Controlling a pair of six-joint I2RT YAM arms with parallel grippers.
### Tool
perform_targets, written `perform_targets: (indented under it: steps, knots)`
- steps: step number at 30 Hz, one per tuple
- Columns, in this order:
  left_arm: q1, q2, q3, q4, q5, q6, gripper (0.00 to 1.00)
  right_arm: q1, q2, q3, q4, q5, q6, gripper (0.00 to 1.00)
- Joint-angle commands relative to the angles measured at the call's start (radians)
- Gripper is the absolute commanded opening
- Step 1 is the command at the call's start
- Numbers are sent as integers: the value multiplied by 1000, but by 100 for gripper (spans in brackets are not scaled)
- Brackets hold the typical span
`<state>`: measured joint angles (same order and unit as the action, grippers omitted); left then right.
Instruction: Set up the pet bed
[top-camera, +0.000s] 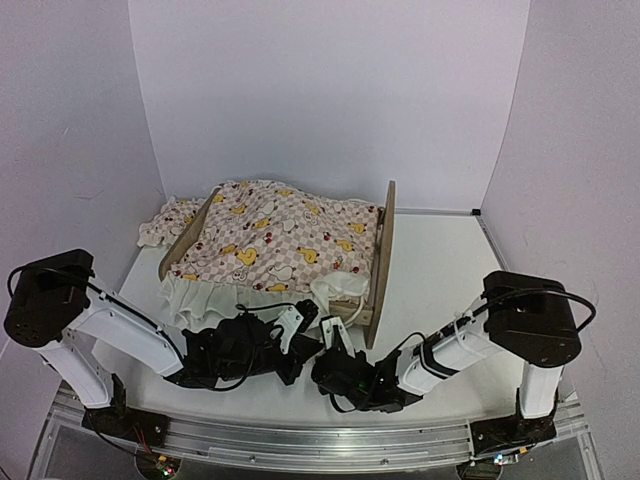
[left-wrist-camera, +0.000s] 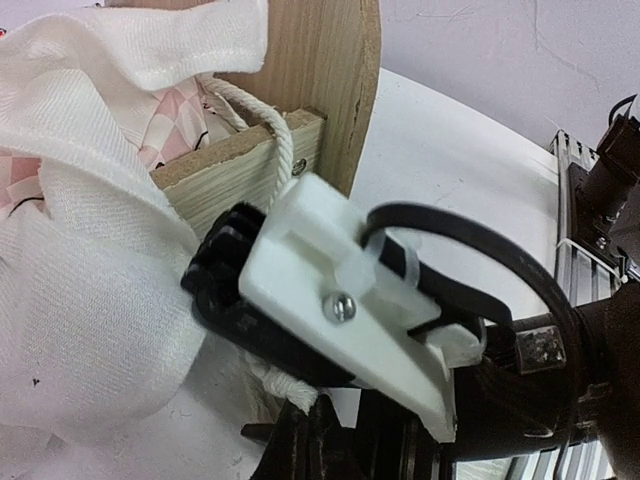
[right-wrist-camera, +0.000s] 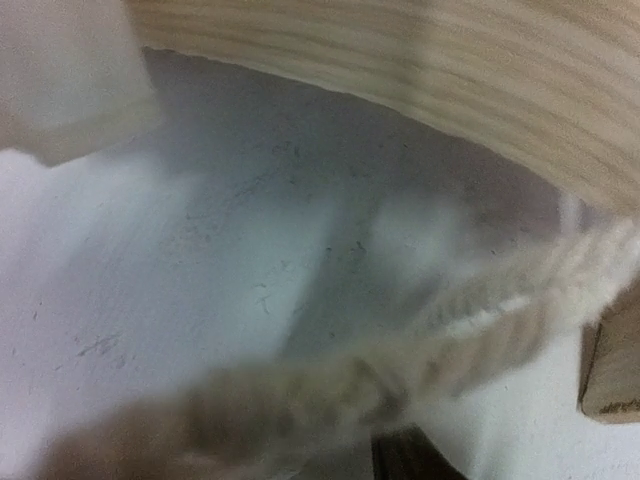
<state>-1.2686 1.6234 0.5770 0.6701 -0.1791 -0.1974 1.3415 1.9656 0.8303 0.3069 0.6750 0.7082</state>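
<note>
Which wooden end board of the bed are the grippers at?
The right end board, with left gripper and right gripper at its near corner; the left end board is beside the pillow.

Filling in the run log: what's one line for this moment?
left gripper shut by cord | right gripper at pet bed corner, jaws unclear | cover on bed

Your pet bed (top-camera: 383, 255) stands toward the back of the table (top-camera: 440, 270), with the cover (top-camera: 280, 235) lying on it and spilling over its near side. The pillow (top-camera: 165, 220) lies just left of the bed's left end board. At the near right corner, the left gripper (top-camera: 297, 328) sits just left of the right gripper (top-camera: 335, 338). The cord (top-camera: 345, 300) seems to hang between them, though the wrist view is blurred.
</note>
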Motion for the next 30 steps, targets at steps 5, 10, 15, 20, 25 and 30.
perform_targets:
  steps: [5,10,15,20,25,30]
  knots:
    - [2,-45,10,29,18,24,0,3,-198,-106,-139,62,61,0]
    - [-4,-26,22,23,59,15,0,4,-380,-228,-106,-10,37,0]
    - [-11,-4,32,21,93,1,0,4,-488,-324,-33,-12,29,0]
    - [-36,49,59,14,209,-6,0,4,-559,-388,61,-22,-84,0]
    - [-45,65,63,13,279,1,21,4,-603,-429,124,-37,-164,0]
    - [-42,-5,41,14,287,55,51,4,-611,-449,161,-54,-195,0]
